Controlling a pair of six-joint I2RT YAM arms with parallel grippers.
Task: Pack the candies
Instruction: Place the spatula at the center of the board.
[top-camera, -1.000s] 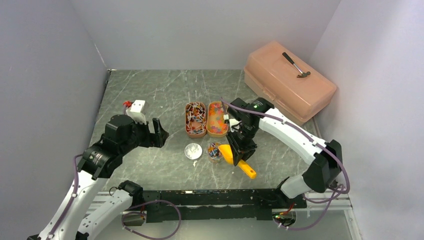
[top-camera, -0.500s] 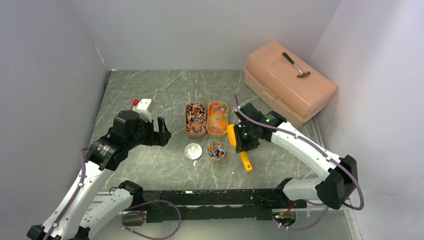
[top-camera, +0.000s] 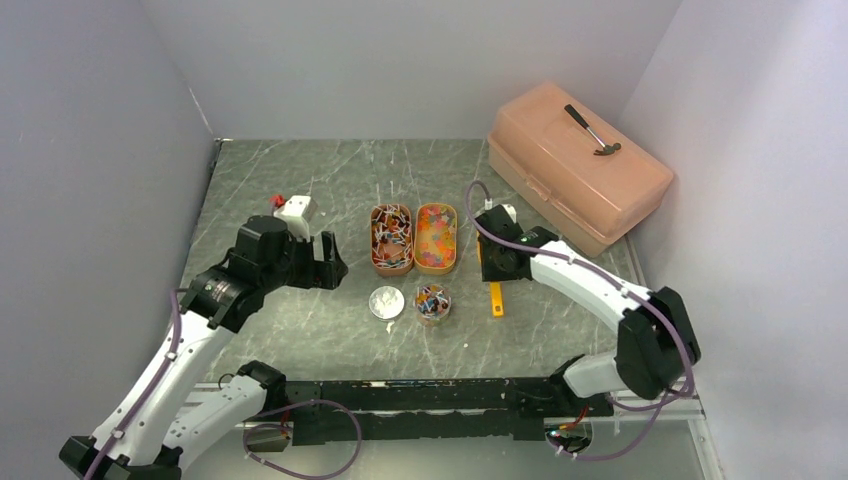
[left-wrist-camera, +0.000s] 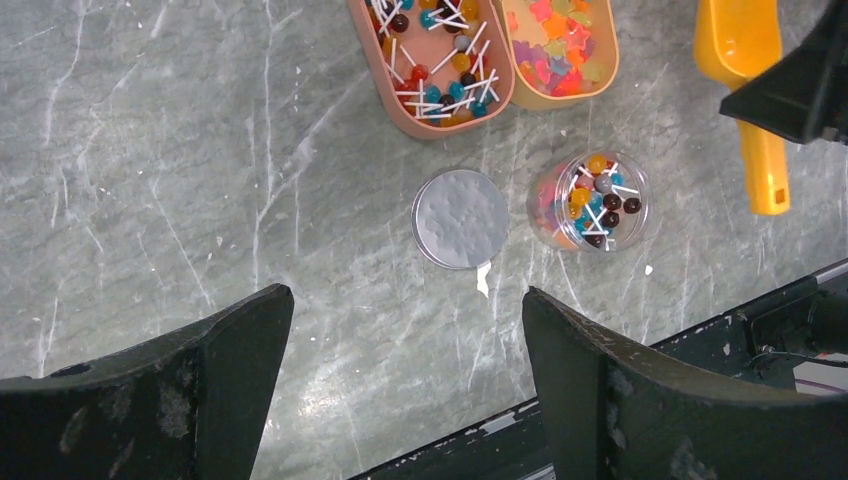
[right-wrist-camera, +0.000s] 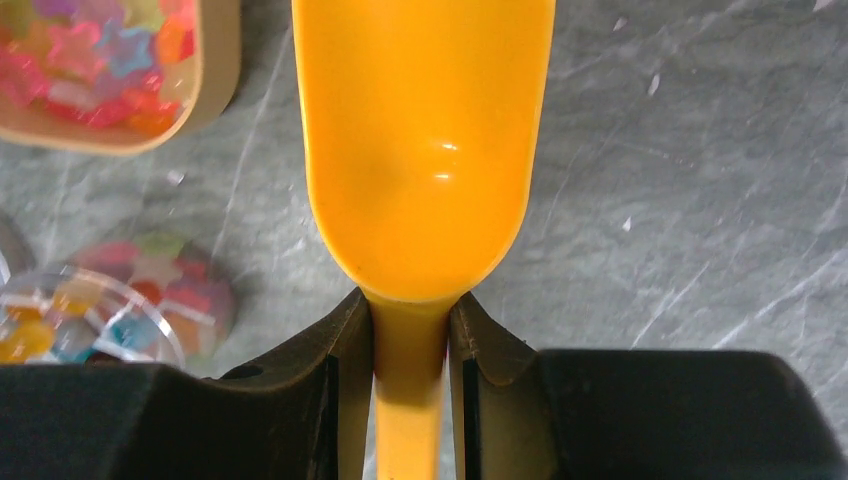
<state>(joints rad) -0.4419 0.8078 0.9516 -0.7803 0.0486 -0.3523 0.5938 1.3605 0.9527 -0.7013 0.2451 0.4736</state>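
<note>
The candies lie in two orange trays: round sweets on white sticks in the left one, star gummies in the right one. A small clear jar in front of them holds a mix of both. My right gripper is shut on the handle of the empty orange scoop, which lies level just right of the gummy tray. Left of the trays, my left gripper hangs wide open above bare table, with nothing between its fingers.
A round silver lid lies flat just left of the jar. A salmon plastic box with a hammer on top stands at the back right. A small white and red part is mounted on my left arm.
My right gripper carried the scoop from beside the jar back and to the right, and levelled it next to the gummy tray. My left arm drifted slightly toward the trays, still open.
</note>
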